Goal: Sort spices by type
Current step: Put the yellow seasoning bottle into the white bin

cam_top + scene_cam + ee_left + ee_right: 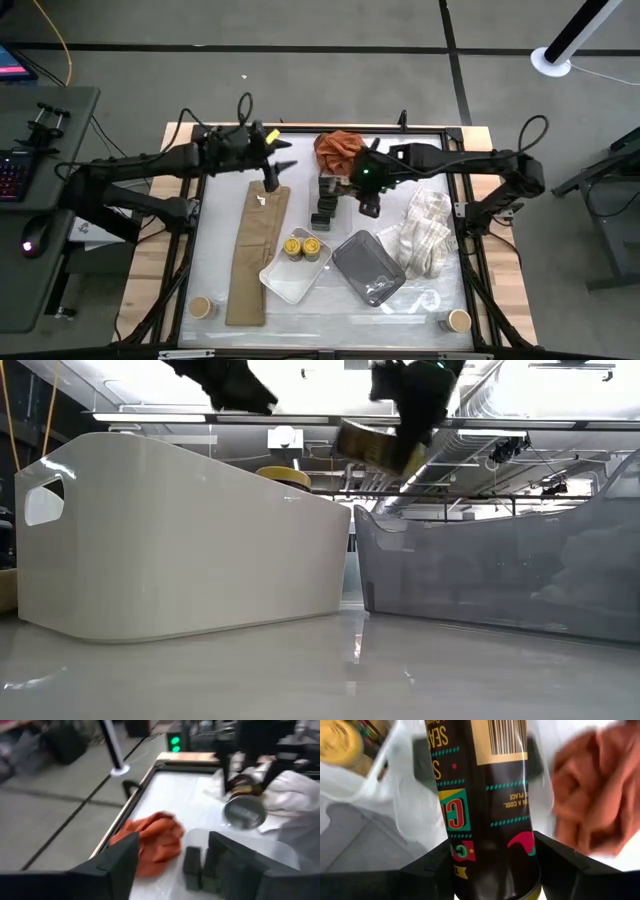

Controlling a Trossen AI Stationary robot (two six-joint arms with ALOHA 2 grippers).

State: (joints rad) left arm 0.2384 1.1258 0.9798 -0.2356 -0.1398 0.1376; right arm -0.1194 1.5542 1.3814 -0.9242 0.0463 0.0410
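Above glossy table (300, 310) (white) right gripper (368, 206) grips jar (485, 805).

Held jar (485, 805): lid cut off by picture edge. Black boxes (192, 867) blurred; labels unreadable.

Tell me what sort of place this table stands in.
Probably a robotics lab or workshop, not a kitchen: a wooden-edged work table stands on a bare grey floor, a dark desk with a keyboard sits beside it, and exposed silver ceiling ducts run overhead in the low view.
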